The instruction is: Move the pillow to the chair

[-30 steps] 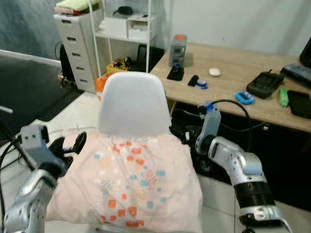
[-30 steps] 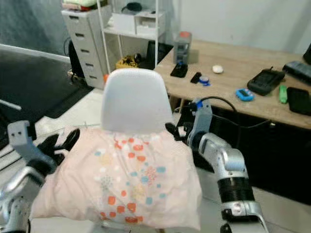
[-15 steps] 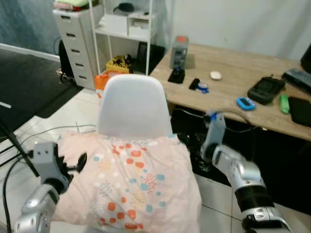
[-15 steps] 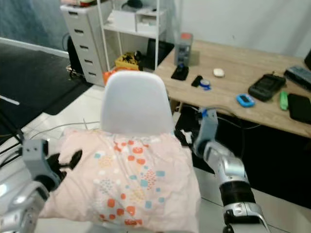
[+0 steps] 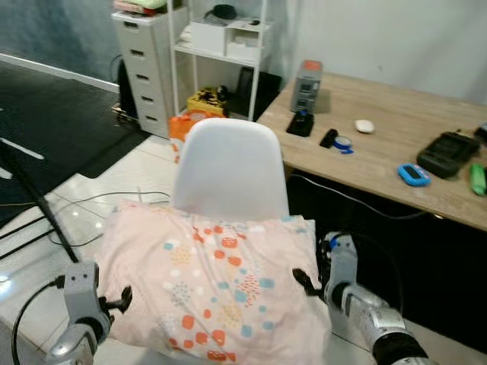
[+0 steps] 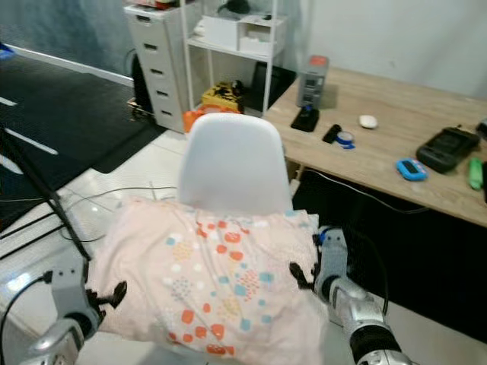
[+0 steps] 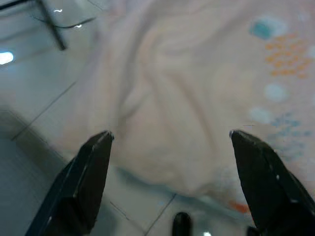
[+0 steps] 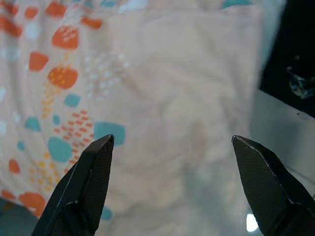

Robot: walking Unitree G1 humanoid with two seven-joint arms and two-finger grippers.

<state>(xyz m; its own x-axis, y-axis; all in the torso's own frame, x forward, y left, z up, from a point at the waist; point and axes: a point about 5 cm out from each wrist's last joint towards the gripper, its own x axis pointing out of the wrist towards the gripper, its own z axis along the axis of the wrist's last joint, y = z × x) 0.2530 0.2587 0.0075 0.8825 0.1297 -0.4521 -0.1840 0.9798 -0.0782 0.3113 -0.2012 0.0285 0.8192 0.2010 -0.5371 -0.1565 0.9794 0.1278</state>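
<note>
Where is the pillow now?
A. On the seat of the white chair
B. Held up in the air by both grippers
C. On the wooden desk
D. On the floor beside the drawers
A: the pillow lies on the white chair, against its backrest, both grippers open beside it.

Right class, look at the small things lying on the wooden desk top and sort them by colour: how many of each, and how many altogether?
Black: 3, the stand, a small piece and the case
Blue: 2, the tape roll and the oval gadget
White: 1, the mouse
Green: 1, the marker
Grey: 1, the box with a red top
Total: 8
</note>
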